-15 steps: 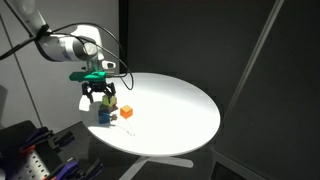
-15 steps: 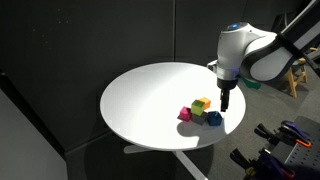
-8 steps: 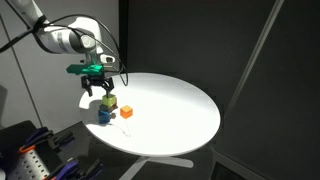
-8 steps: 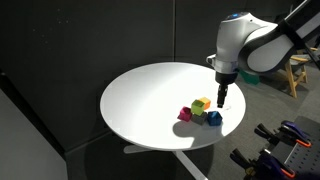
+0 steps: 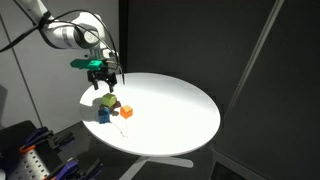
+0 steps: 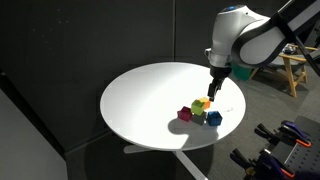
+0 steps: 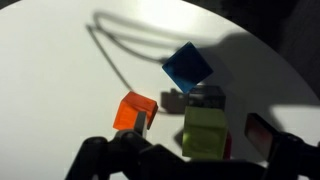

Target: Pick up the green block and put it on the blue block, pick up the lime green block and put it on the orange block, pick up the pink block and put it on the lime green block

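Observation:
Five small cubes sit close together near the table's edge. In the wrist view the blue block (image 7: 187, 67) lies farthest, and the orange block (image 7: 134, 111) is at the left. The lime green block (image 7: 206, 132) is nearest, with the darker green block (image 7: 205, 97) in shadow just behind it. The pink block (image 7: 262, 133) shows as a dim reddish face at the right. An exterior view shows the pink (image 6: 184, 113), lime green (image 6: 201, 105), green (image 6: 198, 117) and blue (image 6: 214, 118) cubes. My gripper (image 5: 103, 80) (image 6: 212, 92) (image 7: 190, 158) hangs open above the cluster, holding nothing.
The round white table (image 5: 175, 105) (image 6: 150, 95) stretches away from the cubes. Its edge (image 5: 95, 125) runs close beside them. Dark curtains surround the table, and equipment (image 6: 285, 150) stands on the floor beyond the edge.
The open gripper has moved up and sideways from just above the cubes. The cubes have not moved.

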